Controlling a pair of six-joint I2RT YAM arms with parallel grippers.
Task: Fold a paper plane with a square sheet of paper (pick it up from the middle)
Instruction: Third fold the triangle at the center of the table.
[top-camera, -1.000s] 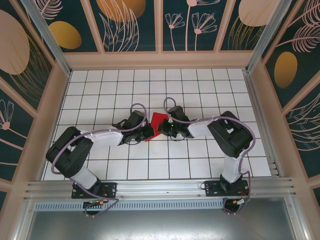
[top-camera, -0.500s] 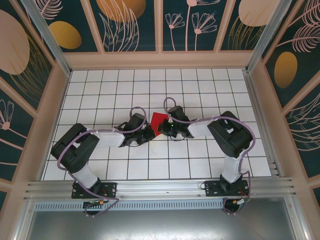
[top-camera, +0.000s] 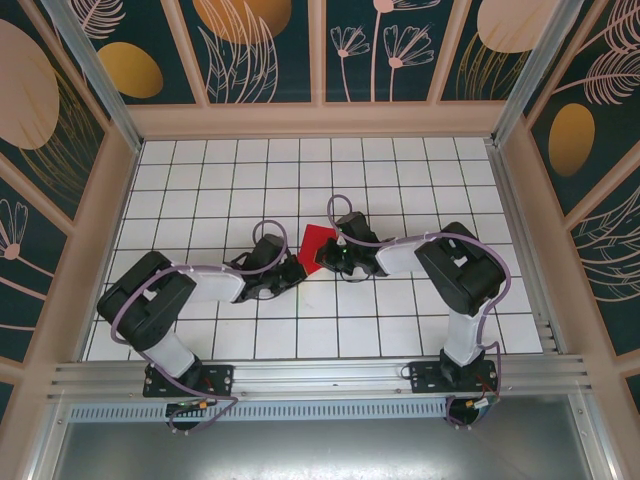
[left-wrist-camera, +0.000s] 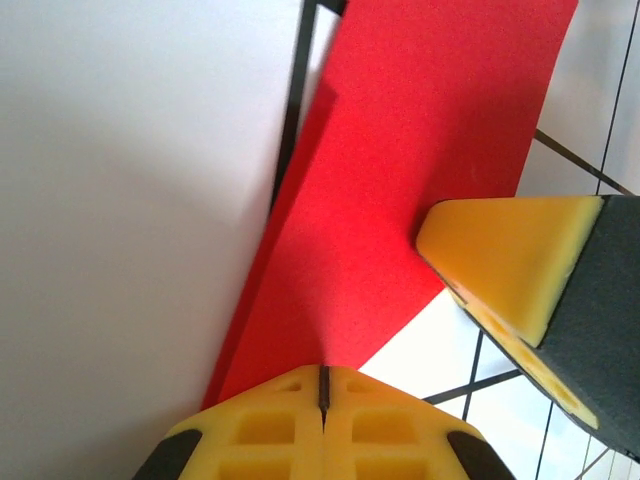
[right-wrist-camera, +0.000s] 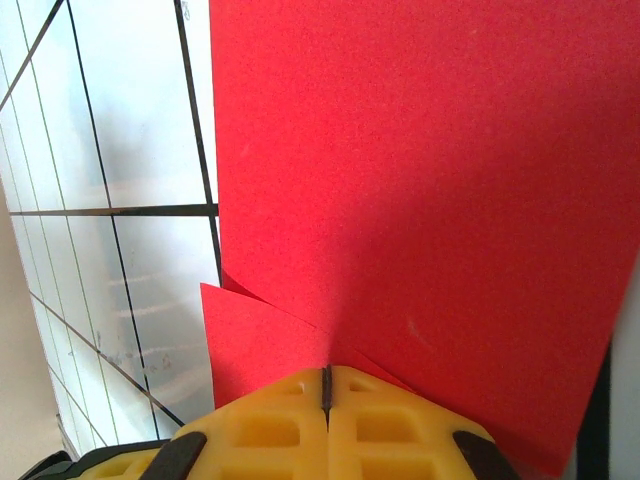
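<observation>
Red square sheet of paper (top-camera: 318, 242) near the middle of the white grid-tiled desk (top-camera: 200, 190), flanked on its near side by two robot claws reaching in from left and right. Right claw (top-camera: 323, 262) at the sheet's near right side, yellow pads (right-wrist-camera: 380, 420) pressed together and clamped on the paper, with the red surface fanning out from the seam between them in the right wrist view. Smaller folded flap (right-wrist-camera: 250, 335) of the same red poking out at the lower left of the main layer, just beside those pads. Left claw (top-camera: 295, 270) at the sheet's near left corner, jaws closed flat against each other, the paper narrowing down to their seam in the left wrist view; impossible to tell whether pinched there or merely touching. One yellow finger (left-wrist-camera: 505, 265) of the right claw against the sheet's right edge in that same view, with a darker red strip along the sheet's left edge. Teal wall panels (top-camera: 270, 50) with leaf and flower prints around the far and side edges of the desk.
</observation>
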